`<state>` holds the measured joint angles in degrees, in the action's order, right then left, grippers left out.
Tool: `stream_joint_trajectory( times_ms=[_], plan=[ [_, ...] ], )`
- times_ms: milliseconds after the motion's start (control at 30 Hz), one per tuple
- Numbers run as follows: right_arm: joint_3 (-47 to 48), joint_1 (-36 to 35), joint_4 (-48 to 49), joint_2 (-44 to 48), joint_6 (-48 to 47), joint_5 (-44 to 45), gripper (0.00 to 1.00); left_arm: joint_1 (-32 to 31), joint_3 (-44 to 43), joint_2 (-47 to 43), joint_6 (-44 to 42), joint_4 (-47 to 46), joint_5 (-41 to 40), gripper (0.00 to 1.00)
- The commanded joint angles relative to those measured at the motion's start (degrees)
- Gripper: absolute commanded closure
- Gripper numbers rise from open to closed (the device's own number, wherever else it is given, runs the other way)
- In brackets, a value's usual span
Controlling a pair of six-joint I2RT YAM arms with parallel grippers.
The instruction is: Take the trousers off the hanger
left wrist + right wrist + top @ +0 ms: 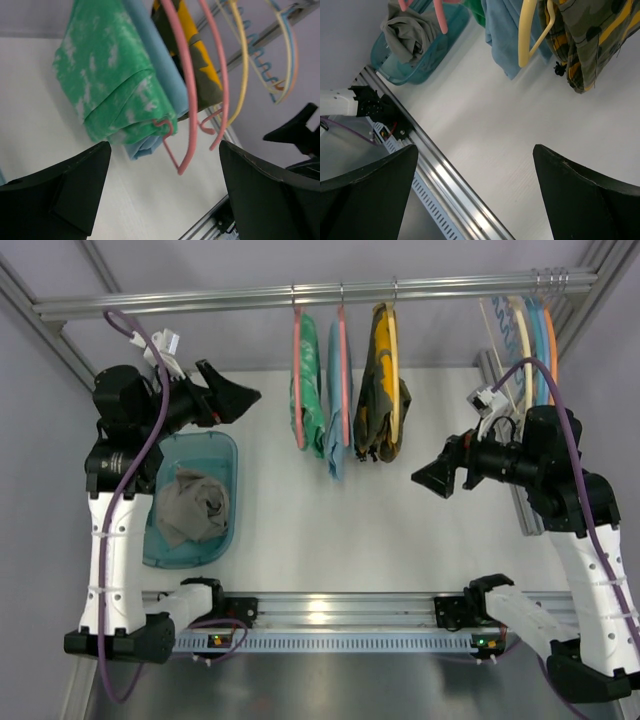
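1. Trousers (312,390) hang doubled over the lower bar of the salmon-pink hanger (297,370). Its hook sits on the metal rail (200,302) at the back, above the worktop (300,530). They are the leftmost of three hung garments, pressed right against a light blue garment (335,410), with a yellow-and-black one (380,390) further right.
2. From where I stand the job looks barely begun. This is the approach step, with nothing pulled off the hanger yet.
3. The left claw (235,395) is raised near the trousers but clear of them. Its fingers are spread wide with nothing between them, and its wrist view looks straight at the green fabric.
4. The right claw (430,475) is equally wide and empty, well off to the right and lower down.
5. I reckon the next move is for the left claw to close in and pinch the hanging folds low down. It would then draw them sideways off the bar, taking care not to snag the blue garment behind.
6. The other arm may need to steady the hanger, which could otherwise swing or slide along the rail.
7. The cloth is soft green with whitish mottling, folded into several layers. A wavy end of the pink bar pokes out beneath the lowest fold.
8. A teal tub (228,455) holding a grey cloth (195,505) sits below the left arm.
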<state>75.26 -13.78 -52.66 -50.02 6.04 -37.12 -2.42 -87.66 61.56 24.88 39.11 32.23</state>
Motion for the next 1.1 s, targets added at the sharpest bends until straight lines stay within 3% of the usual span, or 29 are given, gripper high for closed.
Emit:
stream_joint_trajectory(
  times_ms=[0, 100, 133, 200, 700, 933, 1067],
  plan=[
    [3.48, -0.81, 1.69, -0.95, -0.77, 0.39, 0.01, -0.05, 0.55, 1.89, 11.83, -19.13, 13.26, 0.05],
    [4.71, -0.9, 1.69, -2.18, -0.86, 0.47, 0.01, -0.05, 6.52, 2.34, 26.3, -33.01, 15.93, 0.07],
    [5.06, -0.81, 1.69, -2.8, -0.77, 0.47, 0.0, -0.05, 8.54, 2.25, 28.88, -41.66, 16.63, 0.08],
    [5.94, -0.81, 1.69, -3.33, -0.6, 0.21, 0.01, -0.13, 14.25, 1.64, 34.67, -47.87, 16.12, 0.09],
    [6.91, -0.9, 1.86, -4.12, -0.07, -0.14, 0.01, -10.41, 25.5, 5.32, 32.94, -57.46, 7.77, 0.14],
    [7.0, -0.9, 1.34, -4.21, -0.68, -0.41, 0.0, -17.08, 27.89, 8.66, 36.64, -71.27, 10.57, 0.2],
    [6.48, -0.81, 1.42, -4.03, -0.68, -0.49, 0.01, -19.2, 28.07, 8.66, 36.81, -71.72, 9.96, 0.21]
  ],
)
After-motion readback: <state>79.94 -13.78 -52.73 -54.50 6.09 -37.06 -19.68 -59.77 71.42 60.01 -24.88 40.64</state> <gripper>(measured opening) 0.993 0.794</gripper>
